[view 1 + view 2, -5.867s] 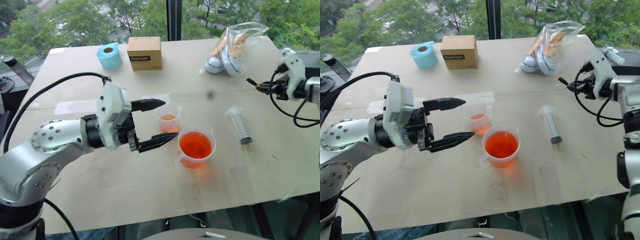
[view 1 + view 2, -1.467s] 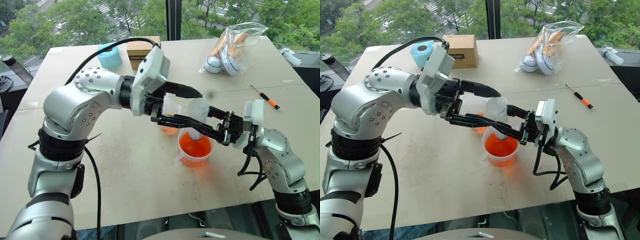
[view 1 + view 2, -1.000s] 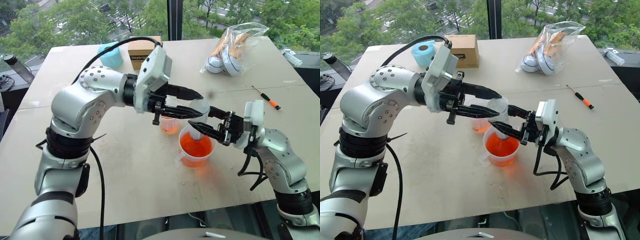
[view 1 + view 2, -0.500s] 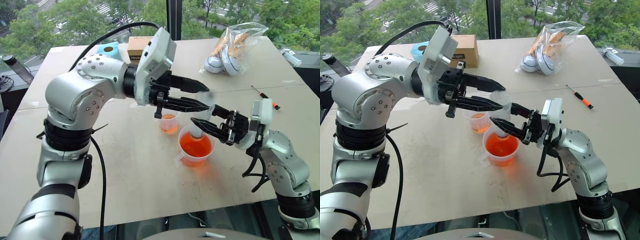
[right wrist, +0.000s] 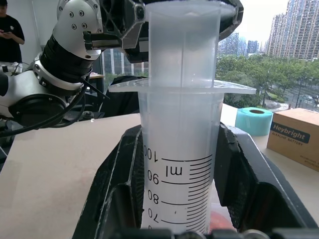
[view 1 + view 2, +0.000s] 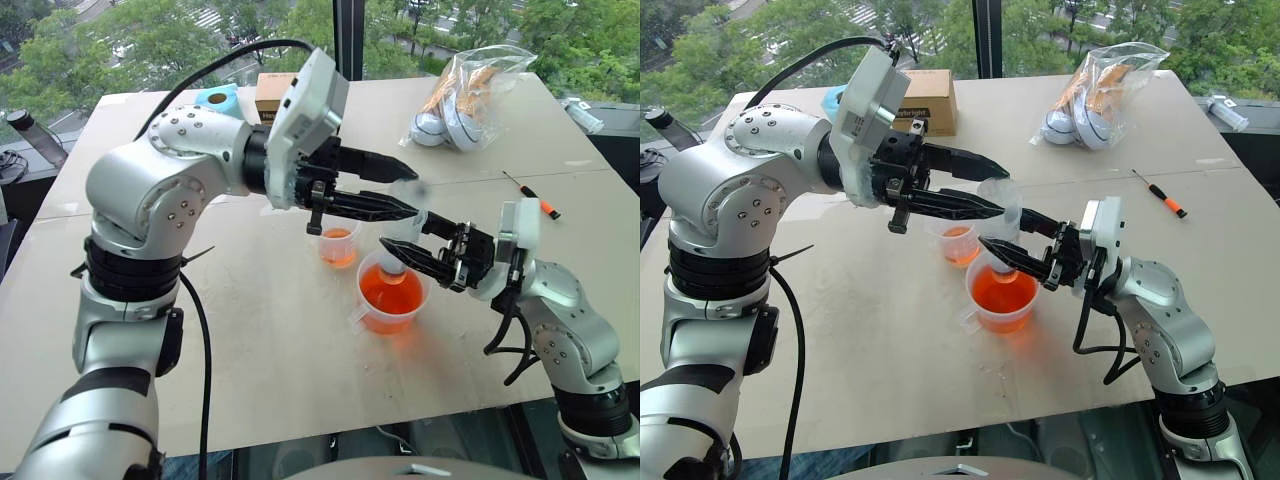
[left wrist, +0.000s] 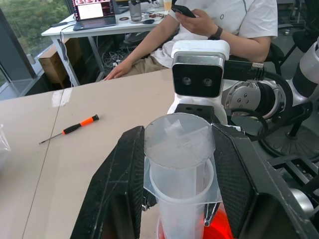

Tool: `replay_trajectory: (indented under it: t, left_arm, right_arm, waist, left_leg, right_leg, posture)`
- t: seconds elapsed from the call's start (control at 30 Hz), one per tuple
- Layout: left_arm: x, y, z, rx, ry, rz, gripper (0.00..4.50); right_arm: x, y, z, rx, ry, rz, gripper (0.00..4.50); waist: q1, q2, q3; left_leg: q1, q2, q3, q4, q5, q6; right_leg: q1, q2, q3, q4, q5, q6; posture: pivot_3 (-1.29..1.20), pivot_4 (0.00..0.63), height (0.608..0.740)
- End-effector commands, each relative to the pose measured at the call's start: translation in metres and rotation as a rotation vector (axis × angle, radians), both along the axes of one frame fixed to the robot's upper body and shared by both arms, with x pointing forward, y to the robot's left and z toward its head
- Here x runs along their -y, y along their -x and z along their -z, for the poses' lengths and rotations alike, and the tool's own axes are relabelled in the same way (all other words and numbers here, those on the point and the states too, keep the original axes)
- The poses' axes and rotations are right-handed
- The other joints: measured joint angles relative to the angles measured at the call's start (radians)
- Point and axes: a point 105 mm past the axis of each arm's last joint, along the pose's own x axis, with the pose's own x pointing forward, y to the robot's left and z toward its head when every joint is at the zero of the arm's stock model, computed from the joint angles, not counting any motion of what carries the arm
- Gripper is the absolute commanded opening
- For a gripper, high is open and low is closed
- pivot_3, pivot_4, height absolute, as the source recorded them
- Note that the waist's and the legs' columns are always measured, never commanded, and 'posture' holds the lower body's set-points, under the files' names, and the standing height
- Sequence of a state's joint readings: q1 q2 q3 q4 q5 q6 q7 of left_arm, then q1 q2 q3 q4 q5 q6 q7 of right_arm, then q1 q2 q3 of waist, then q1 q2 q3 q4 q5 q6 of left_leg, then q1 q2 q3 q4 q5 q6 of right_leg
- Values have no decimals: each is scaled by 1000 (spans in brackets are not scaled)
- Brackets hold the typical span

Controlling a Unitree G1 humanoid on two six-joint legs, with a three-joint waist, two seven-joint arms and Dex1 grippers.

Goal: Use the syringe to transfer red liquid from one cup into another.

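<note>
The right tool (image 6: 1012, 250) is clamping the syringe (image 5: 177, 164) barrel upright over the larger cup (image 6: 1001, 296) of red liquid (image 6: 1002, 291) mid-bench. The left tool (image 6: 995, 190) is pinching the plunger top. The smaller cup (image 6: 958, 243) is standing just behind. A screwdriver (image 6: 528, 189) is lying toward the bench's right edge; a person (image 7: 209, 25) is sitting beyond it.

Had both arms reaching in mid-table, grippers facing each other. Left gripper (image 6: 990, 192) came from left, higher, fingers clamped on syringe (image 5: 180, 149) plunger top. Right gripper (image 6: 1005, 240) lower, fingers closed around barrel, tilted slightly up.
</note>
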State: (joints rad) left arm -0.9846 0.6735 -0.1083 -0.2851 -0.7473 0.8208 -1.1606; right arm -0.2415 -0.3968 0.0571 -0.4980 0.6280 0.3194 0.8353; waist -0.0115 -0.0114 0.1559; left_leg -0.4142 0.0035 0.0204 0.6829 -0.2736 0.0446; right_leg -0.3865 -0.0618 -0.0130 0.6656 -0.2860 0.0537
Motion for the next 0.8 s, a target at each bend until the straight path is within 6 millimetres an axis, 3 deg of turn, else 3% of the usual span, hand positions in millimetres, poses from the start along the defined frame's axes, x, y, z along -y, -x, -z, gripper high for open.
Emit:
replay_trajectory:
  t: [0.03,0.17,0.37,0.67,0.8]
  left_arm:
    - [-4,5,-27,129,69,-13,1421]
    - [-6,5,-27,121,68,-11,1421]
    - [-8,5,-36,153,107,-3,4294]
    - [-26,-2,-62,163,187,-74,4294]
    - [-37,-10,-68,172,205,-138,4294]
  right_arm:
    - [-9,8,5,-13,26,-53,1439]
    - [-10,8,6,-13,24,-52,1439]
    - [-5,6,3,-10,19,-39,1439]
    - [1,7,-9,-7,1,-50,1439]
    - [7,6,-24,-9,-47,-58,1439]
  waist:
    - [0,0,0]
    - [0,0,0]
    - [0,0,0]
    - [-1,0,0]
    - [-2,0,0]
  left_leg:
    - [0,0,0,0,0,0]
    - [0,0,0,0,0,0]
    - [0,0,0,0,0,0]
    - [0,0,0,1,0,0]
    - [0,0,0,1,0,0]
  right_leg:
    - [0,0,0,0,0,0]
    - [0,0,0,0,0,0]
    - [0,0,0,0,0,0]
    - [0,0,0,1,0,0]
    - [0,0,0,1,0,0]
  posture:
    - [0,150,740]
    - [0,150,740]
    - [0,150,740]
    - [0,150,740]
    - [0,150,740]
